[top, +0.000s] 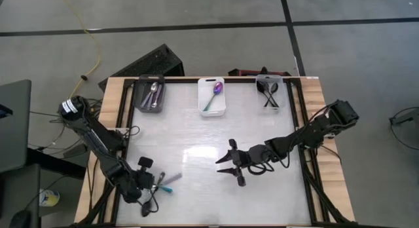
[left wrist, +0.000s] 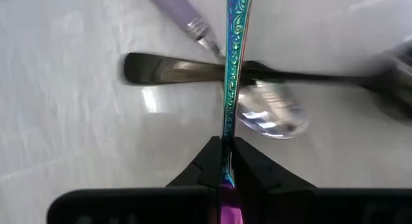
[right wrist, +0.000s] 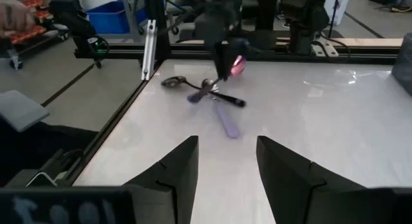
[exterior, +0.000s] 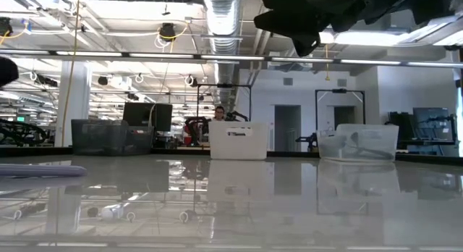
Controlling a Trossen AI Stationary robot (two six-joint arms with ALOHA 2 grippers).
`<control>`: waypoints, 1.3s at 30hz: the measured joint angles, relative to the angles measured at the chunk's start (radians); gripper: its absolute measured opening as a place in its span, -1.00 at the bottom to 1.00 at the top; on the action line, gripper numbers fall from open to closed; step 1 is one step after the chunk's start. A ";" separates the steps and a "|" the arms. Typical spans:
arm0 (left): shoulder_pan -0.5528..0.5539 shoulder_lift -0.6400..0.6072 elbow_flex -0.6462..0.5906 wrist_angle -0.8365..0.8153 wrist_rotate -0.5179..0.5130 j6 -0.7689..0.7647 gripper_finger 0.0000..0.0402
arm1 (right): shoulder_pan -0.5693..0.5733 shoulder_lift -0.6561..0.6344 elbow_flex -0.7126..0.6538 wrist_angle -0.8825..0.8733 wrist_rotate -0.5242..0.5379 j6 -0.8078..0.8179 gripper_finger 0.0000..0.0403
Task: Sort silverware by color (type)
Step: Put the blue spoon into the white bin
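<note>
Pinching the slim iridescent teal-and-purple spoon (left wrist: 232,69) by its handle with the left end effector (left wrist: 224,161), fingers clamped tight, near the glossy white tabletop's (top: 196,136) front-left corner. Lifting it (bowl end glowing pink) over a crossed black-handled spoon (left wrist: 193,69) and a lavender-handled spoon with a shiny silver bowl. Hovering the right end effector (top: 230,169) mid-tabletop, fingers spread, gripping nothing.
</note>
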 joint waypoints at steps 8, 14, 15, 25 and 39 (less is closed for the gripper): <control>0.080 -0.158 0.001 -0.098 -0.014 0.050 -0.98 | 0.044 0.000 0.000 -0.006 0.001 0.000 -0.11; 0.210 -0.262 0.001 -0.111 -0.153 0.370 -0.98 | 0.090 0.000 0.000 -0.008 0.084 0.048 -0.11; 0.248 -0.276 0.001 -0.094 -0.188 0.483 -0.98 | 0.098 0.000 0.000 -0.008 0.097 0.057 -0.11; 0.878 -0.297 0.003 0.431 -0.128 1.655 -0.99 | 0.182 0.000 0.000 -0.008 0.244 0.113 -0.11; 1.466 0.186 0.367 0.629 0.364 2.092 -0.99 | 0.167 0.000 -0.001 0.001 0.344 0.118 -0.11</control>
